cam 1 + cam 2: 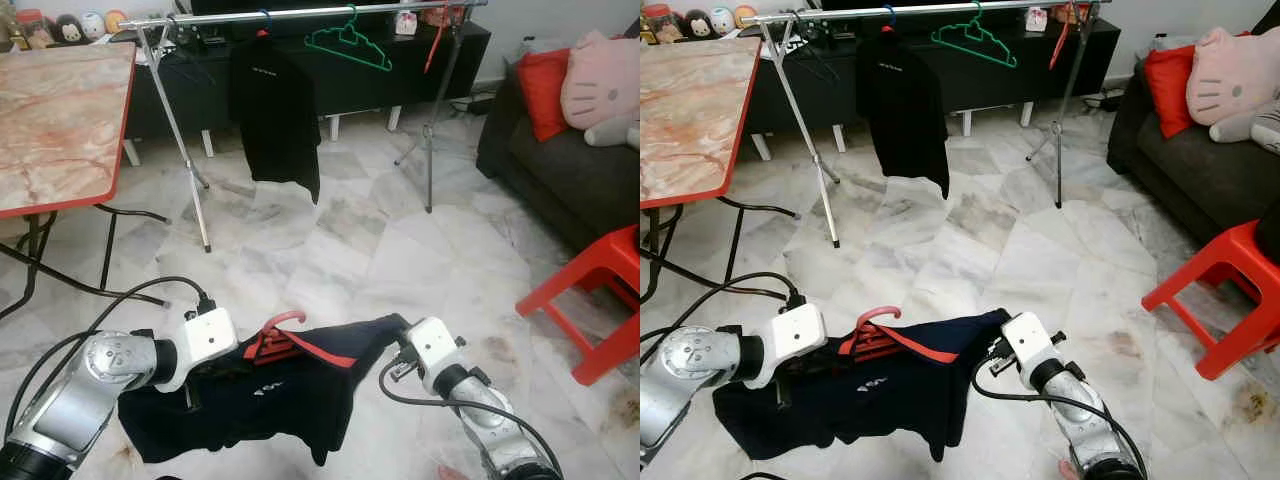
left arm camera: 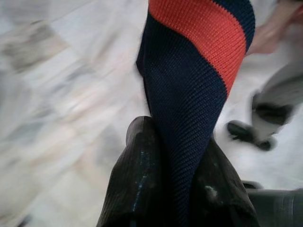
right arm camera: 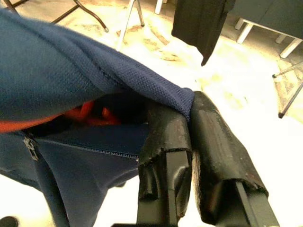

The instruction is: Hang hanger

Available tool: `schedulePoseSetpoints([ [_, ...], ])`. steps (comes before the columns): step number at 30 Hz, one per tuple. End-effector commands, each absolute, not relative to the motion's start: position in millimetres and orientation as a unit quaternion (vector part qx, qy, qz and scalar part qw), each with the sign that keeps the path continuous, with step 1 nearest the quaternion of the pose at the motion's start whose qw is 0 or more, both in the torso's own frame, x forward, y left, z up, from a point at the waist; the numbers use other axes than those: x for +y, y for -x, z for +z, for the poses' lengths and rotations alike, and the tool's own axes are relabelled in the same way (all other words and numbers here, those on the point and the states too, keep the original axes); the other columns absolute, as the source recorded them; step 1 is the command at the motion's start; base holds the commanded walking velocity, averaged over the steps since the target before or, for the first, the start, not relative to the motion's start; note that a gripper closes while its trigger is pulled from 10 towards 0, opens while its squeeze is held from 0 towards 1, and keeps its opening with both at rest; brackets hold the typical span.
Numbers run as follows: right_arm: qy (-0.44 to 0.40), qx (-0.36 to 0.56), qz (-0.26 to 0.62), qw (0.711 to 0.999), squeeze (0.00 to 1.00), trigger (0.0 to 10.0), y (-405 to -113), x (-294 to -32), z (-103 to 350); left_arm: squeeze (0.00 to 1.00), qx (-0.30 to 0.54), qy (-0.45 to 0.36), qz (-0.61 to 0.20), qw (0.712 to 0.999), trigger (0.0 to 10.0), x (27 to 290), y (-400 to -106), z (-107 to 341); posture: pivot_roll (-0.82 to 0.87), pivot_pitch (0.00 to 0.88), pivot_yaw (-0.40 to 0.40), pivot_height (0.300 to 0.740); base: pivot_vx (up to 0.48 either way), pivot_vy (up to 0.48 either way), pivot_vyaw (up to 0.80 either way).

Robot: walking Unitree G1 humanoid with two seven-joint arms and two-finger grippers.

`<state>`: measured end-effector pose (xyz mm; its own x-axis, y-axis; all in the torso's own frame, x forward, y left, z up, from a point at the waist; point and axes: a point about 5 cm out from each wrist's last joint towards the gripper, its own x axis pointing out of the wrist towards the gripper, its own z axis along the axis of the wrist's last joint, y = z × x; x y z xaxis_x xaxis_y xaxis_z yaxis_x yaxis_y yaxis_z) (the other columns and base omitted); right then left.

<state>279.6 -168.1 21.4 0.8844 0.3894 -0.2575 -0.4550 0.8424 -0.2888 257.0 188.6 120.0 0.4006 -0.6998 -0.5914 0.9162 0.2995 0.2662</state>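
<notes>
my left hand (image 2: 165,189) and right hand (image 3: 189,118) each pinch the collar of the navy zip jacket with red stripe (image 1: 270,395) on its red plastic hanger (image 1: 278,335), low above marble floor (image 1: 330,250), silver clothes rail (image 1: 300,14) well ahead.

This is a home, a lived-in living room. The floor (image 1: 330,250) is pale marble tile. A dark sofa (image 1: 560,170) on the right carries a red cushion (image 1: 543,90) and a pink cat-face plush pillow (image 1: 600,80), with a red plastic stool (image 1: 600,300) near it. A folding table (image 1: 60,120) with a marbled top and red edge stands on the left. Against a low black cabinet (image 1: 350,70) stands a metal clothes rack (image 1: 300,15) with a black shirt (image 1: 275,110) and a green hanger (image 1: 350,42) on it.
</notes>
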Motion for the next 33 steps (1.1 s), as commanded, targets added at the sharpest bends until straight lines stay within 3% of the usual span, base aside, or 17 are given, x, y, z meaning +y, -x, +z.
schedulePoseSetpoints([
  [1, 0.186, 0.106, 0.216, 0.953, 0.00, 0.0, -281.1, -177.3, 21.5, 0.00, 0.187, -0.290, -0.519, 0.782, 10.0, 205.4, -257.0, 128.8, -0.02, 0.071, -0.060, 0.740, 0.000, 0.000, 0.00],
  [5, 0.191, 0.110, 0.214, 0.952, 0.00, 0.0, -281.4, -179.6, 20.8, 0.00, 0.200, -0.295, -0.539, 0.764, 10.0, 211.4, -253.0, 130.0, -0.02, 0.070, -0.061, 0.740, 0.000, 0.000, 0.00],
  [7, 0.192, 0.112, 0.212, 0.952, 0.00, 0.0, -281.7, -180.8, 20.7, 0.00, 0.220, -0.288, -0.577, 0.732, 10.0, 211.6, -241.8, 127.7, -0.02, 0.069, -0.061, 0.740, 0.000, 0.000, 0.00],
  [12, 0.195, 0.114, 0.211, 0.951, 0.00, 0.0, -282.2, -182.0, 20.6, 0.00, 0.207, -0.235, -0.613, 0.725, 10.0, 202.6, -233.9, 132.0, -0.02, 0.068, -0.063, 0.740, 0.000, 0.000, 0.00],
  [16, 0.199, 0.119, 0.211, 0.950, 0.00, 0.0, -282.2, -183.8, 19.7, 0.00, 0.204, -0.241, -0.636, 0.704, 10.0, 200.2, -230.8, 133.0, -0.02, 0.068, -0.063, 0.740, 0.000, 0.000, 0.00],
  [33, 0.207, 0.143, 0.223, 0.942, 0.00, 0.0, -274.8, -179.3, 8.2, 0.00, 0.137, -0.236, -0.646, 0.713, 10.0, 192.3, -237.4, 147.8, -0.02, 0.060, -0.064, 0.740, 0.000, 0.000, 0.00],
])
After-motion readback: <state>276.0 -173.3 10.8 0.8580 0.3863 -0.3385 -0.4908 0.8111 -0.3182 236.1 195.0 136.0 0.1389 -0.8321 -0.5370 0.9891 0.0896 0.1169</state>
